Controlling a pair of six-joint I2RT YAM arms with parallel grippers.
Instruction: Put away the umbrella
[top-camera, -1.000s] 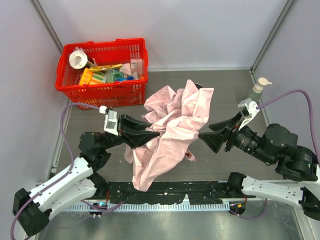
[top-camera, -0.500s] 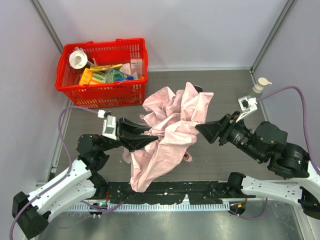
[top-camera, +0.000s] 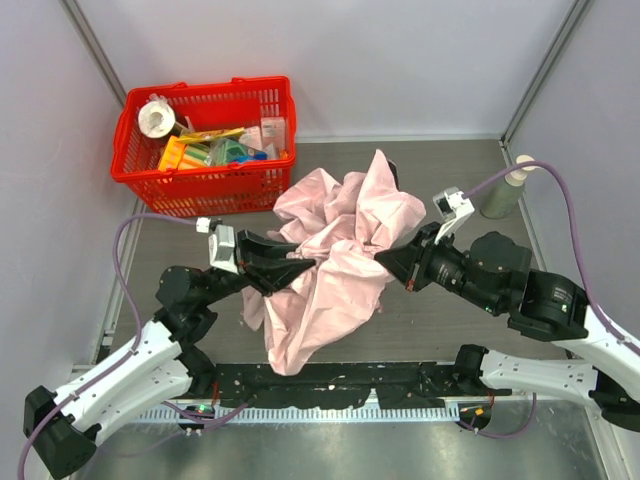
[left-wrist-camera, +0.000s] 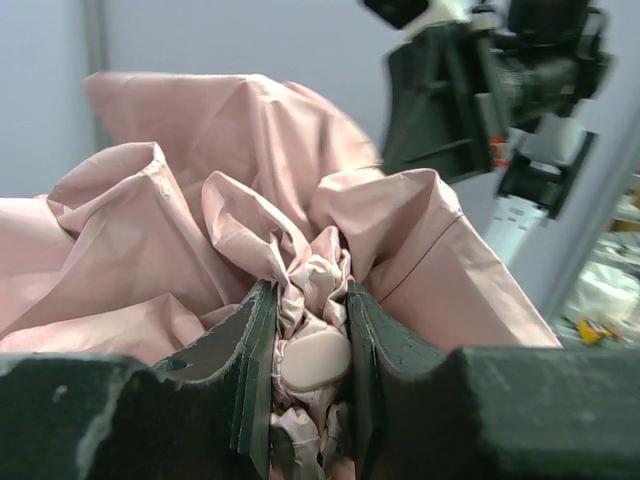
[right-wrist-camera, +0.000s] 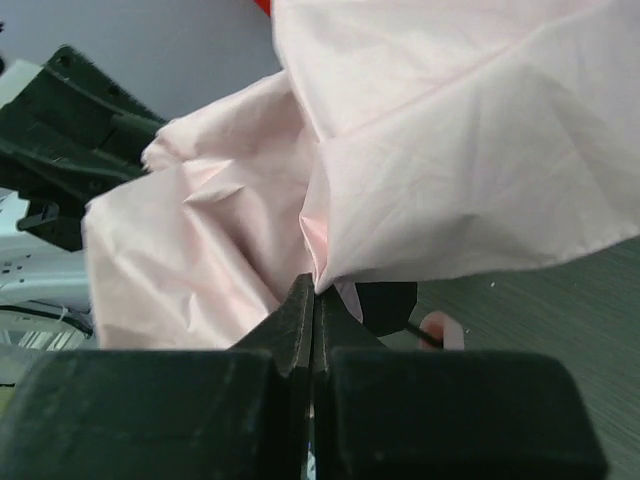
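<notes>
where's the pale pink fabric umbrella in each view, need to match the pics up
Top external: pale pink fabric umbrella bunched mid-table between left hand and right hand.
Left wrist: centre and left, pinched in that hand.
Right wrist: upper frame, a fold at the shut fingertips.
Shared landmark: the right hand, upper right in the left wrist view.

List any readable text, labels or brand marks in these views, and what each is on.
No text is readable in any view.
Print on the packages in the red basket: too small to read.
The bottle on the right: no legible label.
The umbrella: plain pink fabric, no marking visible.
</notes>
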